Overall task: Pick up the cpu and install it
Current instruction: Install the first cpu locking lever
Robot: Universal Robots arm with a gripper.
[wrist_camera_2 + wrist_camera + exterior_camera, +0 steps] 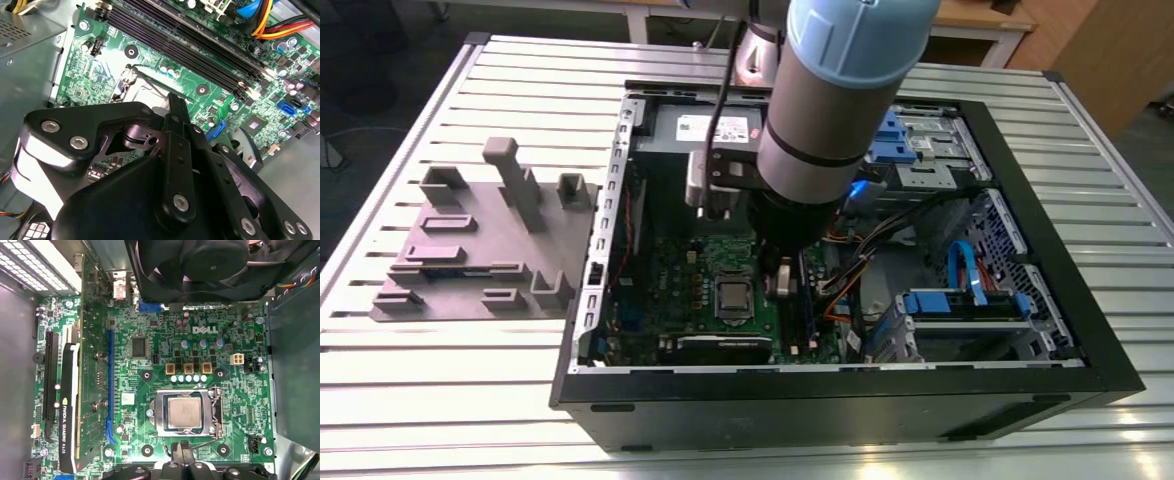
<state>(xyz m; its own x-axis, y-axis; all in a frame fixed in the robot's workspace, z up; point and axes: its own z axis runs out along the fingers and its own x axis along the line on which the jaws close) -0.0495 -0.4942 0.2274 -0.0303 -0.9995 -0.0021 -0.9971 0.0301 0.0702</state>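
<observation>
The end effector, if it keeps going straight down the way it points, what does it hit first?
Probably the motherboard beside the cpu in its socket; the end effector hangs just above, though depth is unclear.

An open computer case is set on the surface, with a moulded fixture lying beside it on the exterior view's left. Inside the case the motherboard is laid flat — the cpu is seated in the socket frame on it. The pincer is held above the board, just beside the socket — an expansion card is slotted in well apart from the cpu.
</observation>
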